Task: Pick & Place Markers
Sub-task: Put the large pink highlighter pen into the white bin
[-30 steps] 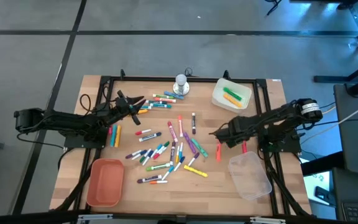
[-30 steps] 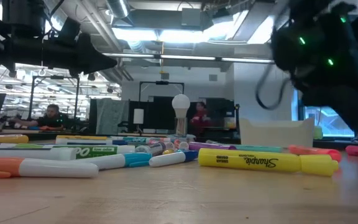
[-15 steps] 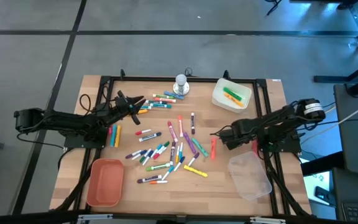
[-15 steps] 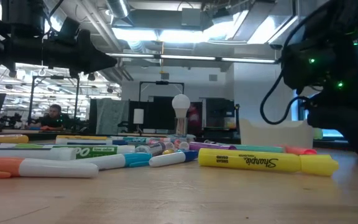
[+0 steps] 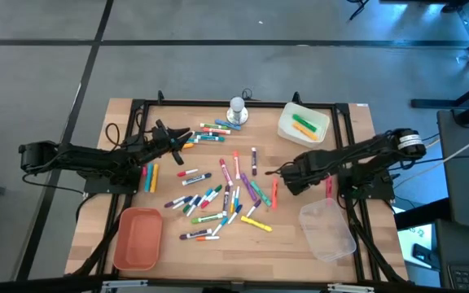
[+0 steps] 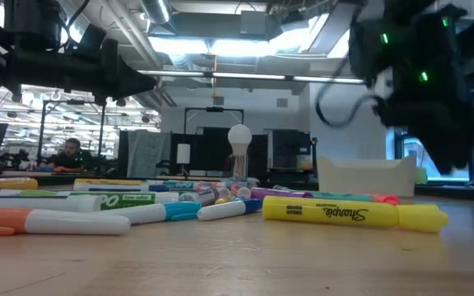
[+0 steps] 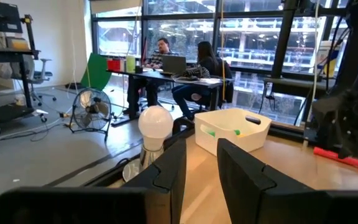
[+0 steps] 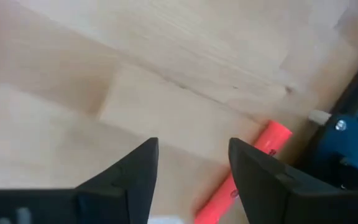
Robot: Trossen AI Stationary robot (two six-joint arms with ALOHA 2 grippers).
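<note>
The markers lie scattered on the wooden table's middle, with more at the far side and by the left arm. My right gripper hangs open above the table, pointing down, just right of the pile. A red-orange marker lies on the wood right beside it, untouched. The right wrist view shows bare wood between the fingers of that gripper and a red-orange marker off to one side. My left gripper is held level over the far left, open by a narrow gap, with nothing in it.
A white bin holding green and orange markers stands at the far right. A clear container sits at the near right and an orange tray at the near left. A white round knob object stands at the far middle. Another red marker lies by the right arm's base.
My right gripper has dipped, then risen and gone a little toward the table's left, turning as it went. It has stayed open. The red-orange marker beside it has shifted toward the table's left along the wood.
</note>
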